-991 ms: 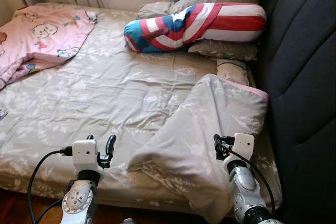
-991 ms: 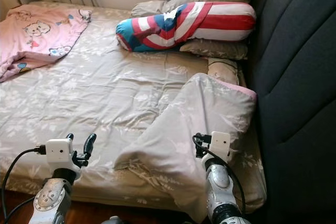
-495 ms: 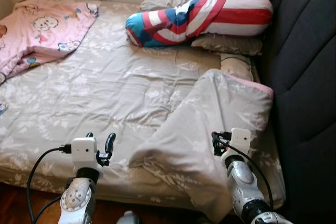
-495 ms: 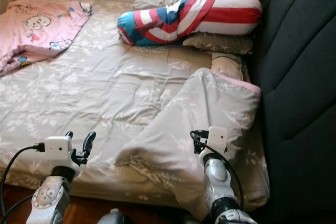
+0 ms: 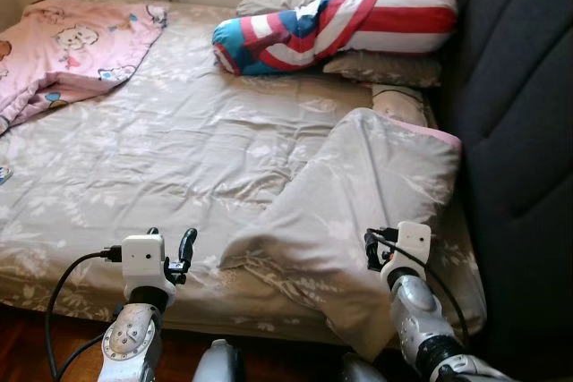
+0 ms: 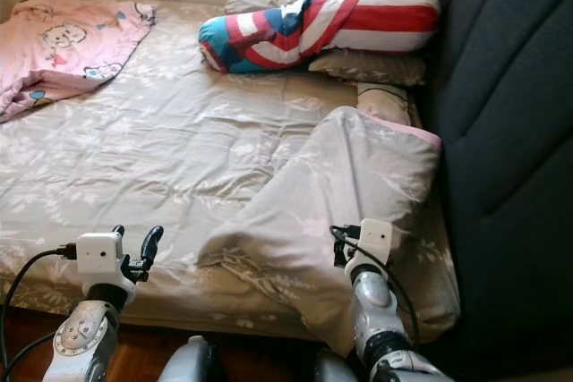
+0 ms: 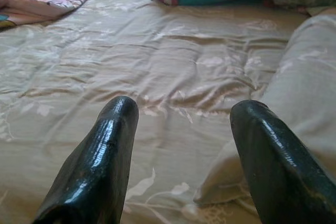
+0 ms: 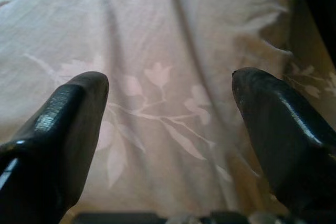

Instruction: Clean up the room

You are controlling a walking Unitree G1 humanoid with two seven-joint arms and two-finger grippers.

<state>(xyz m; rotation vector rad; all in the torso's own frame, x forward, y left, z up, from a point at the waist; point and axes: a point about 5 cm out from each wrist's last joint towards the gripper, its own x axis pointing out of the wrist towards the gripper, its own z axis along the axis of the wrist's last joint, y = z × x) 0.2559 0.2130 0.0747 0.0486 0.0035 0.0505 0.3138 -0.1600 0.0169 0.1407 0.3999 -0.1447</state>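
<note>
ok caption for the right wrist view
Right gripper open, fingers spread above the folded-back beige floral quilt.

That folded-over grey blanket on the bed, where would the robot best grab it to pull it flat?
Probably at the loose folded-back corner of the grey blanket, near the bed's front edge. It lies raised and free, just ahead of the open left gripper, which could come straight in from the front. The open right gripper faces flat cloth, harder to pinch.

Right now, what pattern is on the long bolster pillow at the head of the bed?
The bolster pillow has red and white stripes with a blue-teal end, clearest in the left eye view.
</note>
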